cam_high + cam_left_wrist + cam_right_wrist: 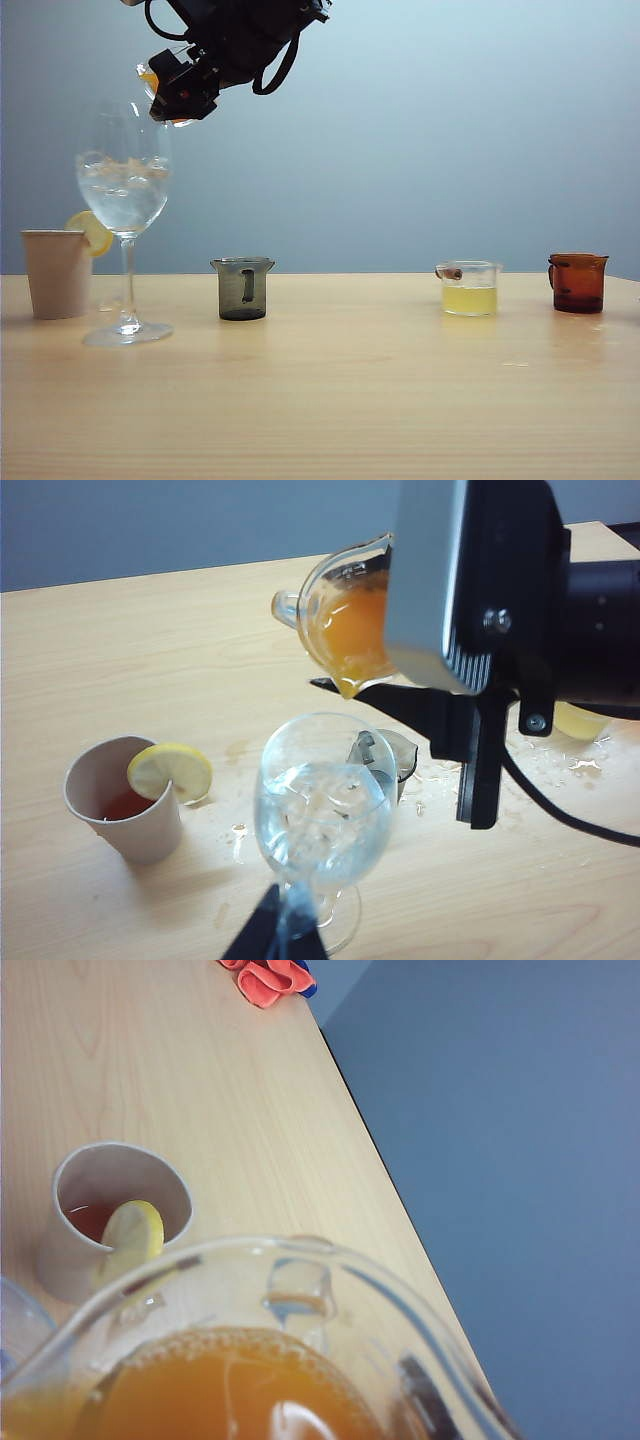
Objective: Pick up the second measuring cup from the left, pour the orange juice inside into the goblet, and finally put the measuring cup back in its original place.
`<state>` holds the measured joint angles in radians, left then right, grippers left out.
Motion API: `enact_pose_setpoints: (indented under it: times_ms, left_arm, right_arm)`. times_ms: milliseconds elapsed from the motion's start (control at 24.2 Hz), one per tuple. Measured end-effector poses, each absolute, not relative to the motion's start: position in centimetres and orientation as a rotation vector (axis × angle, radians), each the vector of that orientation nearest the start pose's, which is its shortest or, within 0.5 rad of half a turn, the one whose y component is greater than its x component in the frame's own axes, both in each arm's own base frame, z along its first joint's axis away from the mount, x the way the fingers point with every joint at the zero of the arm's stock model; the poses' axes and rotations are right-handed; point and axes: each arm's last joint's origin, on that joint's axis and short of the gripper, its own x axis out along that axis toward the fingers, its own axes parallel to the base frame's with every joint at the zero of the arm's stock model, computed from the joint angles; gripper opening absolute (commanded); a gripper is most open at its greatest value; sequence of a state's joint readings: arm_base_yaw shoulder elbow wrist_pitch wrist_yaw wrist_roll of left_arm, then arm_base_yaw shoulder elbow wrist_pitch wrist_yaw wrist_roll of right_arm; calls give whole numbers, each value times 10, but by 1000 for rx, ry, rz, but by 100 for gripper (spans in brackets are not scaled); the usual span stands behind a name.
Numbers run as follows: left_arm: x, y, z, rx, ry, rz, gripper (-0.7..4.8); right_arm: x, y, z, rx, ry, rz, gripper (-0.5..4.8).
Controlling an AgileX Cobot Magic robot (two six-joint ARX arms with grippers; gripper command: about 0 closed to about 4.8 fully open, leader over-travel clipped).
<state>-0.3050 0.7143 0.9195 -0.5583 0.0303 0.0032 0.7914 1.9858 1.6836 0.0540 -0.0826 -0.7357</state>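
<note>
Orange juice [357,630] sits pooled toward the spout of the second measuring cup [345,615], which I hold tilted in the air above the goblet [320,815], its lip over the rim. My right claw [185,90] is clamped on the cup's body, high at the left of the exterior view. I judge the cup light but brittle and slick, being thin clear glass or plastic with a wet spout, so a firm hold across the wall, with the handle [298,1295] left free, seems the safest place. The juice will shift its weight forward as it runs, and a drop already hangs at the spout.

The goblet looks top-heavy on its thin stem, with ice and clear liquid in the bowl; a knock on its rim could tip it. My left claw [285,935] is held well above the counter, shut and empty.

Nearby stand a paper cup [125,805] with a lemon slice [170,770], a grey cup [242,288], a yellow-filled cup [469,288] and an amber cup [577,282]. The wood-grain counter [350,400] is wet with droplets, backed by a plain blue wall.
</note>
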Motion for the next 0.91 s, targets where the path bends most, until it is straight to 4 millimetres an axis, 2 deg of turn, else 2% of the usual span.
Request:
enact_pose_setpoints:
  times_ms: [908]
  left_arm:
    - [132,-43,352,52,351,-332,-3]
  right_arm:
    - [327,340,306,-899,-153,920,211]
